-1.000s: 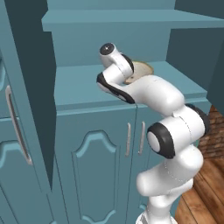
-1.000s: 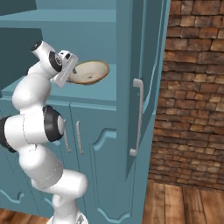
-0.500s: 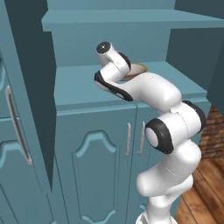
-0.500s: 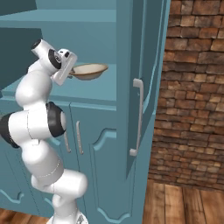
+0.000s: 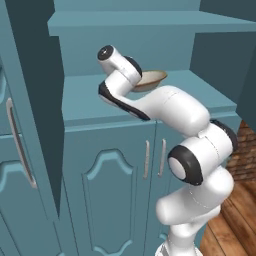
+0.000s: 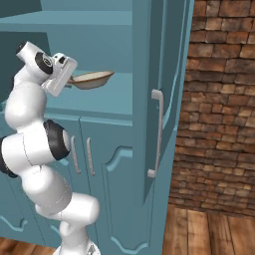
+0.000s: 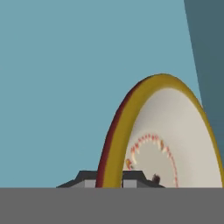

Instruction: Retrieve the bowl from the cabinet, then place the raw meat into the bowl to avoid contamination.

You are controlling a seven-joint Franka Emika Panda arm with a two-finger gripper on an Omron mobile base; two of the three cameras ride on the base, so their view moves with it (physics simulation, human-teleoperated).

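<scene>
Tan-beige with a darker brownish rim, one shallow bowl [image 6: 92,78] hangs just above the teal shelf [image 5: 90,97] of the open cabinet [image 6: 149,60], pinched at its near-left rim by the gripper [image 6: 71,81], jaws pressed together on it. From the hand camera the bowl [image 7: 175,140] shows a pale inside with a faint ring of reddish marks. Two silver bar handles [image 5: 154,158] stand on the lower doors, one more on each open door [image 6: 156,132]. No writing is readable.

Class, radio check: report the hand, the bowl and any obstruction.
Hand shut on bowl rim. Bowl lifted just above cabinet shelf. Open door close on right.
</scene>
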